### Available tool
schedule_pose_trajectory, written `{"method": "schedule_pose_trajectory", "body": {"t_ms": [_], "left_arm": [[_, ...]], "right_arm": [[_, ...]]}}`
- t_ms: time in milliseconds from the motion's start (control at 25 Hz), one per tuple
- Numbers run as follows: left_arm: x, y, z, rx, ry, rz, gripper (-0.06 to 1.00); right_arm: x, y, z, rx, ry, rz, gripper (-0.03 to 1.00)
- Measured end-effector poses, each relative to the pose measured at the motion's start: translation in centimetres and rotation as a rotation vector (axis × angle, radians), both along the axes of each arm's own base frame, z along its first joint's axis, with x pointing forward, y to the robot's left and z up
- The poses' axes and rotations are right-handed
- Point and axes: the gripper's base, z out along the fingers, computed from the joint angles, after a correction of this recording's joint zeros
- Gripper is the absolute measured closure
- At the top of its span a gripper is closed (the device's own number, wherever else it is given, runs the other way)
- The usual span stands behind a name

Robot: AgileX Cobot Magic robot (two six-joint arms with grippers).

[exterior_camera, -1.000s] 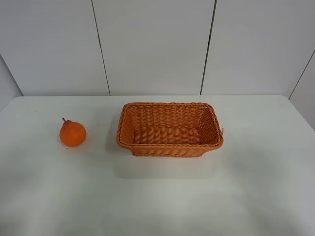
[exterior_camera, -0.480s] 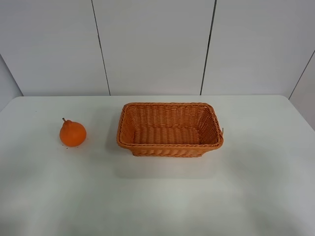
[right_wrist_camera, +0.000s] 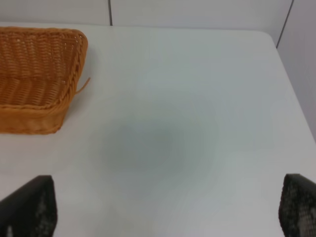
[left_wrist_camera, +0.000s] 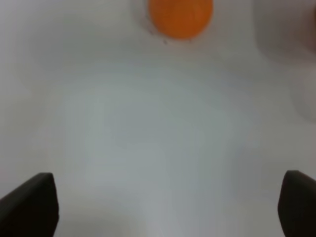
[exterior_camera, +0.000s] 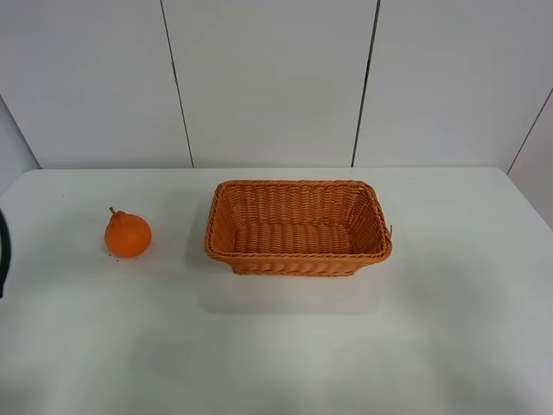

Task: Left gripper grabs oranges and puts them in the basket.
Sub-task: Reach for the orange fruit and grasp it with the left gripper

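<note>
The task is at its opening step, the approach. The orange (exterior_camera: 128,234) sits on the white table (exterior_camera: 276,346) to the left of the basket (exterior_camera: 298,256), apart from it with a strip of bare tabletop between them. Its bumpy neck and stem lean slightly away from the basket. The basket holds nothing that can be seen. The left gripper (left_wrist_camera: 163,207) has its jaws spread wide: both dark fingertips show at the corners of its wrist view with only table between them. The orange lies ahead of it, roughly centred but blurred, and not yet between the fingers. In the high view, only a dark sliver (exterior_camera: 3,259) at the frame edge, farther from the basket than the orange, hints at that arm. The next move probably calls for advancing on the orange, lowering until the fingers straddle its round body below the neck, and then closing. After that, the lift would have to clear the basket's braided rim before release over its woven floor. Being round, the fruit could roll if one finger touches it first. The right gripper (right_wrist_camera: 163,207) is likewise spread open over bare table on the basket's far side from the orange, well out of the way. Nothing lies between the orange and the basket, and pale wall panels (exterior_camera: 268,82) stand behind the basket.
</note>
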Motion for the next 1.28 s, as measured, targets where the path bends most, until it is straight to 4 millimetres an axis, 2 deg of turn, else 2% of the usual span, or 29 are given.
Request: {"method": "schedule_pose_trajectory", "body": {"t_ms": [120,160,400,600,840,880,1000,1080,1120,1200,1280], "left_arm": [[2.5,-0.1,-0.3,-0.011,0.053,-0.041,-0.05],[4.4,-0.1,-0.5,-0.026,0.079,-0.056,-0.05],[10.5,0.0,-0.3,-0.055,0.110,-0.090,-0.05],[15.8,0.1,-1.1,-0.075,0.154,-0.112,-0.05],[21.3,0.5,-4.4,-0.083,0.241,-0.126,-0.05],[21.3,0.5,-4.4,-0.083,0.241,-0.126,-0.05],[23.3,0.6,-6.6,-0.081,0.290,-0.142,-0.05],[25.0,0.3,-8.8,-0.065,0.322,-0.171,-0.05],[25.0,0.3,-8.8,-0.065,0.322,-0.171,-0.05],[26.5,-0.3,-10.7,-0.059,0.352,-0.195,-0.05],[27.3,-0.7,-11.6,-0.056,0.366,-0.211,-0.05]], "right_arm": [[0.0,0.0,0.0,0.000,0.000,0.000,0.27],[0.0,0.0,0.0,0.000,0.000,0.000,0.27],[0.0,0.0,0.0,0.000,0.000,0.000,0.27],[0.0,0.0,0.0,0.000,0.000,0.000,0.27],[0.0,0.0,0.0,0.000,0.000,0.000,0.27],[0.0,0.0,0.0,0.000,0.000,0.000,0.27],[0.0,0.0,0.0,0.000,0.000,0.000,0.27],[0.0,0.0,0.0,0.000,0.000,0.000,0.27],[0.0,0.0,0.0,0.000,0.000,0.000,0.27],[0.0,0.0,0.0,0.000,0.000,0.000,0.27],[0.0,0.0,0.0,0.000,0.000,0.000,0.27]]}}
